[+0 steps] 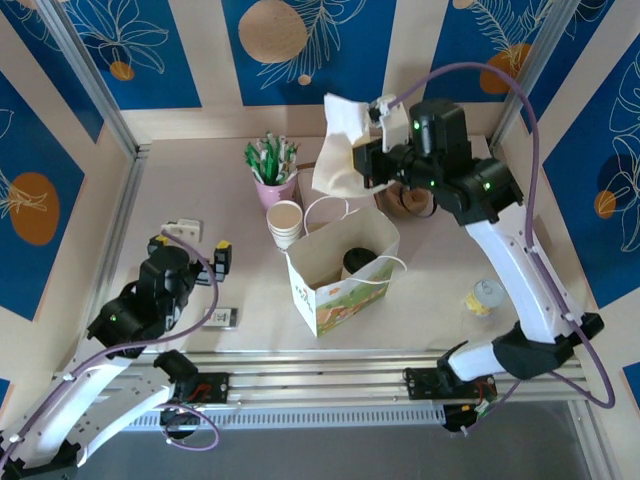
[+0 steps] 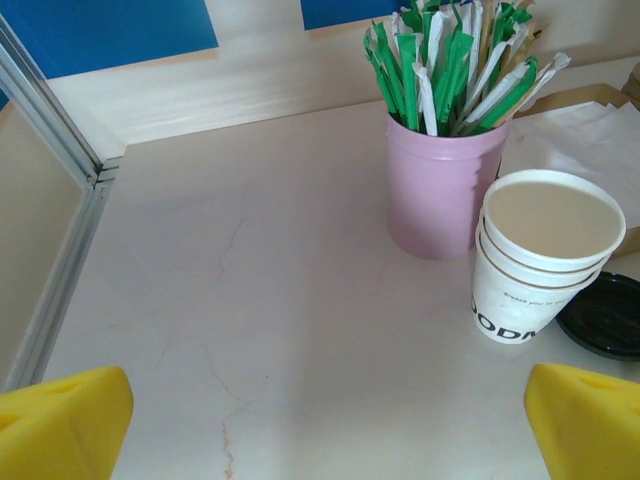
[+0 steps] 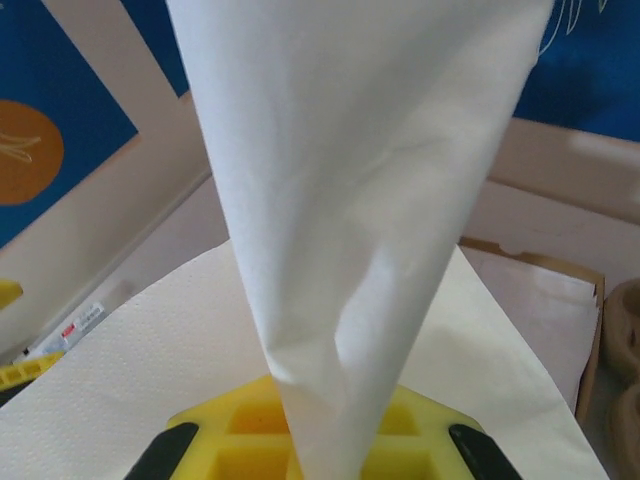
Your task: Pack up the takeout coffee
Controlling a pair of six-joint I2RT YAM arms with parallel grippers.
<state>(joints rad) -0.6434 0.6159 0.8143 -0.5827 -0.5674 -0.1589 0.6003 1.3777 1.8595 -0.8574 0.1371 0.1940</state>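
The takeout coffee (image 1: 356, 262) is standing inside the paper bag (image 1: 320, 292) at the centre of the top view, with only its black lid showing. It is probably handling as light, crushable and spill-prone, so gripping just under the lid's stiffer rim is looking safest. The right gripper (image 1: 362, 160), upper centre, is pinching a white napkin (image 3: 350, 200) in clenched jaws. The left gripper (image 1: 192, 247), lower left, is hanging with its jaws released. The stacked cups (image 2: 545, 260) are showing the partial letters "ODA".

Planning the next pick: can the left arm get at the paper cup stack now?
Probably yes. The left gripper is open and faces the cup stack across bare table; the pink cup stands close beside it.
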